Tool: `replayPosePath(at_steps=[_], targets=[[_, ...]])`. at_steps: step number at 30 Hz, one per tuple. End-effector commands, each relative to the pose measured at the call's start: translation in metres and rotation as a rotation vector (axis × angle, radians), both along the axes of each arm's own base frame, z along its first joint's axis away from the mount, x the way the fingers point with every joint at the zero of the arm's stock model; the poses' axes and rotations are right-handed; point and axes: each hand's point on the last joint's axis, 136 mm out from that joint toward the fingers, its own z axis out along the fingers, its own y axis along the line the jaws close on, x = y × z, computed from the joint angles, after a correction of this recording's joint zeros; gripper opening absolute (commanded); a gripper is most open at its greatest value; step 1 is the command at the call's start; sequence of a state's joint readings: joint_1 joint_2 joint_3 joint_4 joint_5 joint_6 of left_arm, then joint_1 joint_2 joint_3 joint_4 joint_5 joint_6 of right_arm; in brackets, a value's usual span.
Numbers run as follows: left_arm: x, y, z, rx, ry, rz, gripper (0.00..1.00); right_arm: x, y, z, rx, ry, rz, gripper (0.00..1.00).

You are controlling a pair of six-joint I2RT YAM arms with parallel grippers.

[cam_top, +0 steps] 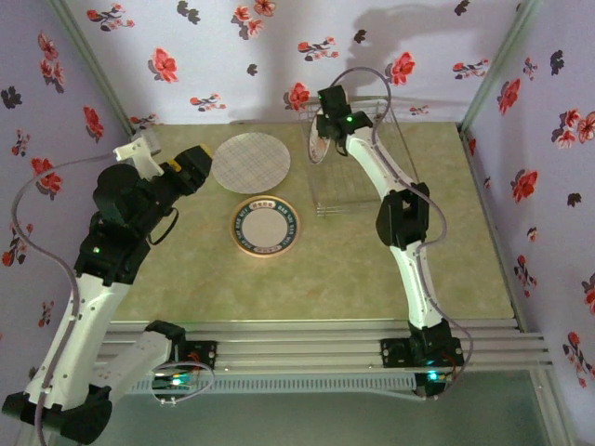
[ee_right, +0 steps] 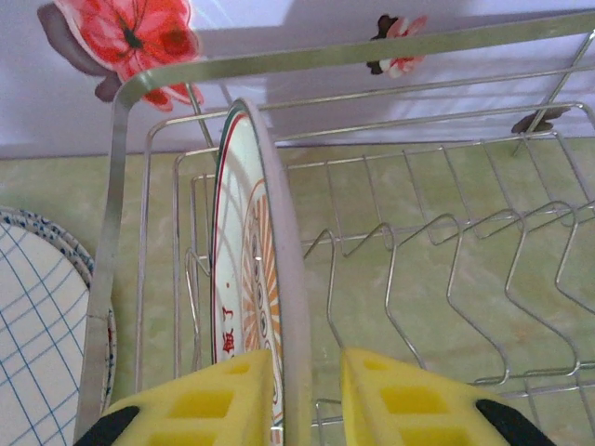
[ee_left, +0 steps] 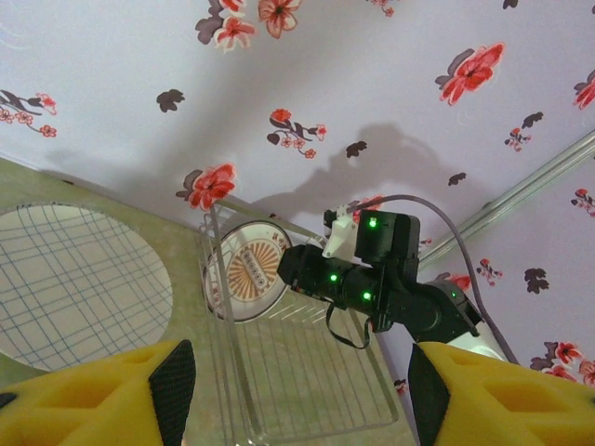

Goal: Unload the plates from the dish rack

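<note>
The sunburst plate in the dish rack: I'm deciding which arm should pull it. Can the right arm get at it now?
Likely yes: the right end effector is closing astride the rim of the sunburst plate, a finger each side, and the dish rack slots beside it hold nothing.

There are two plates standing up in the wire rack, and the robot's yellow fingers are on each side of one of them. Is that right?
Not quite. Just one plate stands in the dish rack, the one with the orange sunburst; the other slots are bare wire, as the right wrist view shows. The right gripper does have its yellow fingers on each side of it.
</note>
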State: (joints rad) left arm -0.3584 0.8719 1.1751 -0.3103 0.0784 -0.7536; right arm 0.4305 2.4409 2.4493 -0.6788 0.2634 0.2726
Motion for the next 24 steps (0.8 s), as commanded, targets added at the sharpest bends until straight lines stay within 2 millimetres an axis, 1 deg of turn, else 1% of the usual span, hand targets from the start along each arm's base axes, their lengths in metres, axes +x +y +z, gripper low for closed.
replayPosePath(at_steps=[1, 5, 10, 13, 14, 16, 19, 24], targets=[[-0.006, 0.001, 0.006, -0.013, -0.012, 0.0, 0.65, 0.004, 0.007, 0.009, -0.008, -0.04, -0.005, 0.24], [-0.006, 0.001, 0.006, -0.01, -0.01, -0.001, 0.65, 0.004, 0.008, 0.01, -0.022, -0.048, -0.01, 0.18], [-0.007, 0.002, 0.006, -0.01, -0.009, 0.0, 0.65, 0.004, 0.008, 0.01, -0.035, -0.052, -0.013, 0.07], [-0.007, 0.001, 0.006, -0.008, -0.009, -0.001, 0.65, 0.005, 0.006, 0.016, -0.057, -0.071, -0.028, 0.0], [-0.007, 0.001, 0.005, -0.007, -0.007, -0.001, 0.65, 0.005, 0.007, 0.018, -0.062, -0.077, -0.028, 0.0], [-0.007, 0.001, 0.005, -0.007, -0.007, -0.002, 0.65, 0.004, 0.009, 0.025, -0.072, -0.096, -0.031, 0.0], [-0.007, 0.001, 0.005, -0.008, -0.007, -0.002, 0.65, 0.002, 0.011, 0.042, -0.097, -0.136, -0.048, 0.0], [-0.006, 0.001, 0.005, -0.009, -0.007, -0.001, 0.65, -0.006, 0.008, 0.074, -0.159, -0.211, -0.115, 0.0]])
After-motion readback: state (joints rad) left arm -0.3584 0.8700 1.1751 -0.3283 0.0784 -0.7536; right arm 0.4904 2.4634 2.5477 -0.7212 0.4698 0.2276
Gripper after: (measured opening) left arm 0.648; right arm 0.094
